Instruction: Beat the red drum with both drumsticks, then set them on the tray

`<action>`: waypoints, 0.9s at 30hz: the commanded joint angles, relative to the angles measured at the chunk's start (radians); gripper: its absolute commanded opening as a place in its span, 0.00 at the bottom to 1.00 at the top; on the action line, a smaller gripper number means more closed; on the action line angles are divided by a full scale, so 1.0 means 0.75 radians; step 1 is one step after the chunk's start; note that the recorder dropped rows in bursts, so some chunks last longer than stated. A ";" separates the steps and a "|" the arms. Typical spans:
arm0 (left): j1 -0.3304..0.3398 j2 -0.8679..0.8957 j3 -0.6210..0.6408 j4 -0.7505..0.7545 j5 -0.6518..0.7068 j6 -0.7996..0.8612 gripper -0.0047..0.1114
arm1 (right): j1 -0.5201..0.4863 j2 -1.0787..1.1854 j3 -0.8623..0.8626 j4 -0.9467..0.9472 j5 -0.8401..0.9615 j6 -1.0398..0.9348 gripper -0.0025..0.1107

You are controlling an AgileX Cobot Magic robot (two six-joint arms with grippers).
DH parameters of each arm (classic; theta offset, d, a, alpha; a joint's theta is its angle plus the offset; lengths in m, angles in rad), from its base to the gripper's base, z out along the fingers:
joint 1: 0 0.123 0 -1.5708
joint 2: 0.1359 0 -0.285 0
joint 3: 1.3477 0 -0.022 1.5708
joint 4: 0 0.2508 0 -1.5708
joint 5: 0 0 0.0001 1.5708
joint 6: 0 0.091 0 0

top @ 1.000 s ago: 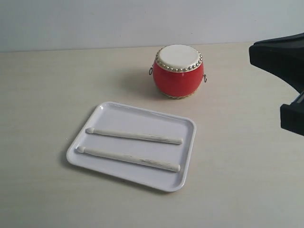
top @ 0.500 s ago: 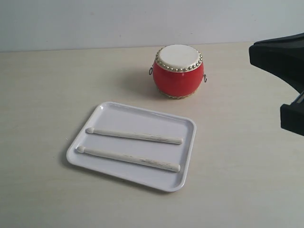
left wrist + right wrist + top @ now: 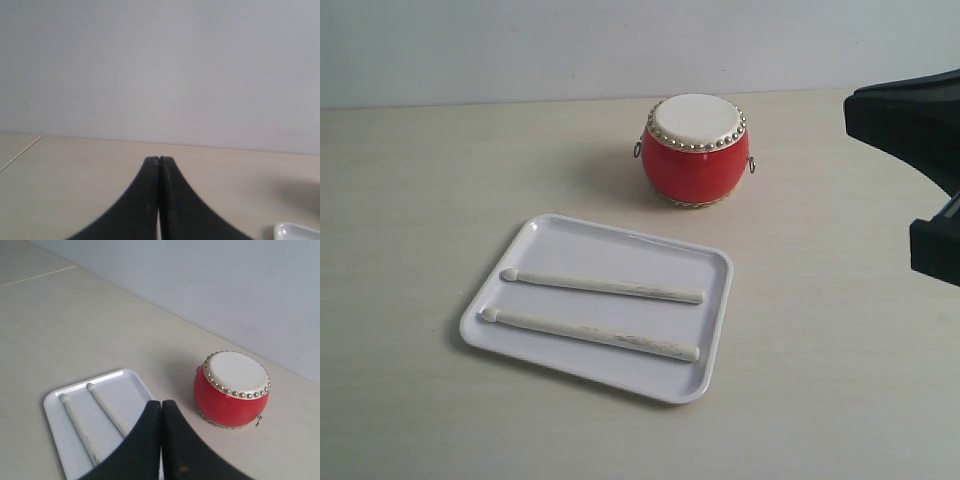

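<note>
The red drum (image 3: 696, 151) with its cream skin and gold studs stands upright at the back of the table; it also shows in the right wrist view as the red drum (image 3: 232, 390). Both drumsticks lie side by side in the white tray (image 3: 620, 250): one drumstick (image 3: 602, 287) farther back, the other drumstick (image 3: 590, 333) nearer the front. My right gripper (image 3: 161, 402) is shut and empty, raised at the right of the scene, its black body (image 3: 920, 160) at the exterior view's right edge. My left gripper (image 3: 159, 159) is shut and empty, facing bare table and wall, with a tray corner (image 3: 295, 232) beside it.
The pale tabletop (image 3: 420, 200) spreads around the tray and drum, ending at a light wall (image 3: 520, 50) behind. Nothing else lies on it.
</note>
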 commanded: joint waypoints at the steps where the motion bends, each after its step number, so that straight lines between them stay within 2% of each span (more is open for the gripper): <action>1: 0.017 -0.008 0.038 0.148 -0.032 -0.167 0.04 | -0.007 -0.004 0.010 0.005 -0.006 0.002 0.02; 3: 0.017 -0.008 0.073 0.230 -0.042 -0.315 0.04 | -0.007 -0.004 0.010 0.005 -0.006 0.002 0.02; 7: 0.017 -0.008 0.108 0.245 -0.085 -0.513 0.04 | -0.007 -0.004 0.010 0.005 -0.006 0.002 0.02; 11: 0.017 -0.008 0.108 0.391 -0.020 -0.506 0.04 | -0.007 -0.004 0.010 0.005 -0.006 0.002 0.02; 27: 0.017 -0.008 0.108 0.393 -0.020 -0.503 0.04 | -0.007 -0.004 0.010 0.005 -0.006 0.002 0.02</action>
